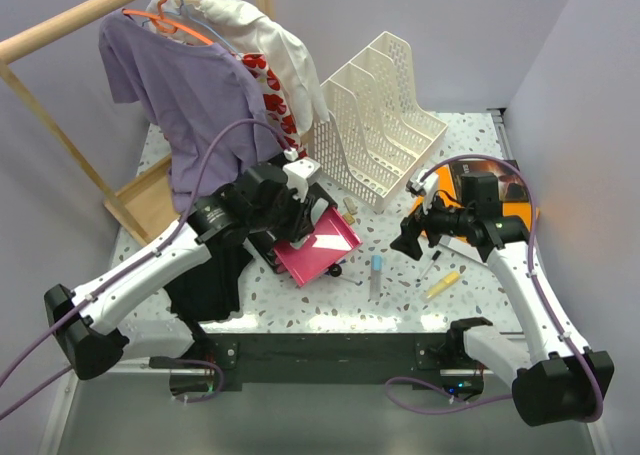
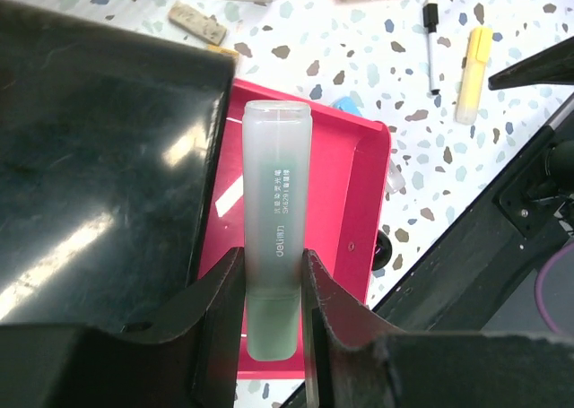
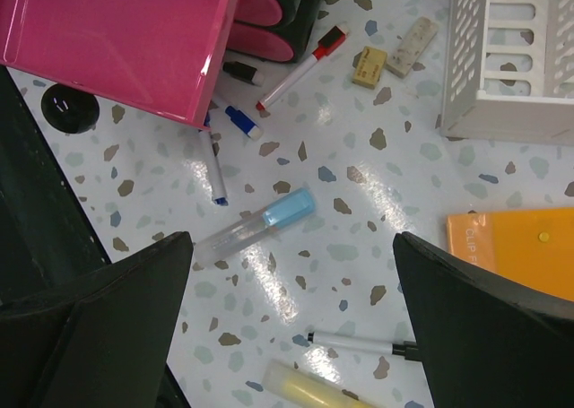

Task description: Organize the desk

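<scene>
Left gripper (image 2: pixel 272 269) clamped low on a frosted translucent plastic tube (image 2: pixel 276 157) above the pink plastic tray (image 2: pixel 363 193) on the speckled white desk (image 2: pixel 377 58), right gripper (image 3: pixel 291 242) spread wide and empty; likely light, rigid, slippery, best pinched mid-barrel.

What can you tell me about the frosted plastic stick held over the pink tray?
The stick is a cloudy, pale-green plastic tube with a rounded cap and small print down its side, perhaps a marker or glue stick. The left tool pinches its lower half between two black fingers, over the pink tray. It does not touch the tray.
</scene>
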{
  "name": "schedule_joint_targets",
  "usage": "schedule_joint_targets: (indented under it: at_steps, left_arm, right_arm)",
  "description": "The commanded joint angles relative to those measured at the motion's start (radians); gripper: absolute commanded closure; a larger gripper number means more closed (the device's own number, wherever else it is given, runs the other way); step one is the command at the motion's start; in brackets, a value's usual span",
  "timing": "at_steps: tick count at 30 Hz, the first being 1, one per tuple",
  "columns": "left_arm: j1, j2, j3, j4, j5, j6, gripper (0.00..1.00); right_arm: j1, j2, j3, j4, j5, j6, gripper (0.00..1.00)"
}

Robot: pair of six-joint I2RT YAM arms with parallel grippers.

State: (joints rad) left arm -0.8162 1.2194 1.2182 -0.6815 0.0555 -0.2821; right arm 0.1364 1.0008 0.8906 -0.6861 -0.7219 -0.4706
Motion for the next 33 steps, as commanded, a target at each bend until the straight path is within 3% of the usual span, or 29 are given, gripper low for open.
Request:
schedule_joint_targets:
  at_steps: [1, 13, 14, 15, 19, 23, 28, 31, 33]
  left_arm:
    - [-0.018, 0.017, 0.046, 0.059, 0.046, 0.066, 0.87]
    - [-0.041, 0.081, 0.029, 0.054, -0.011, 0.089, 0.58]
    - [-0.041, 0.078, 0.030, 0.053, -0.017, 0.092, 0.54]
    - [-0.041, 0.074, 0.032, 0.053, -0.023, 0.099, 0.42]
    - [-0.041, 0.029, 0.030, 0.065, -0.040, 0.124, 0.32]
    - [-0.040, -0.041, -0.006, 0.114, -0.052, 0.152, 0.31]
    - [-0.038, -0.237, -0.140, 0.247, -0.249, 0.222, 0.19]
    - [-0.035, -0.380, -0.267, 0.333, -0.330, 0.241, 0.13]
    - [-0.035, -0.476, -0.357, 0.364, -0.371, 0.248, 0.09]
  right_arm:
    - [-0.004, -0.001, -0.004, 0.013, -0.013, -0.022, 0.01]
    - [-0.012, 0.010, -0.010, 0.014, -0.004, -0.028, 0.01]
    - [-0.014, 0.010, -0.010, 0.011, -0.004, -0.033, 0.01]
    - [-0.012, 0.012, -0.012, 0.008, -0.008, -0.037, 0.01]
    - [-0.012, 0.024, -0.018, -0.024, -0.054, -0.091, 0.01]
    - [-0.012, 0.056, -0.007, -0.148, -0.114, -0.293, 0.01]
    - [-0.011, 0.117, 0.036, -0.225, -0.024, -0.384, 0.01]
    - [-0.011, 0.174, 0.062, -0.347, 0.024, -0.550, 0.01]
    - [-0.011, 0.231, 0.077, -0.519, 0.082, -0.812, 0.01]
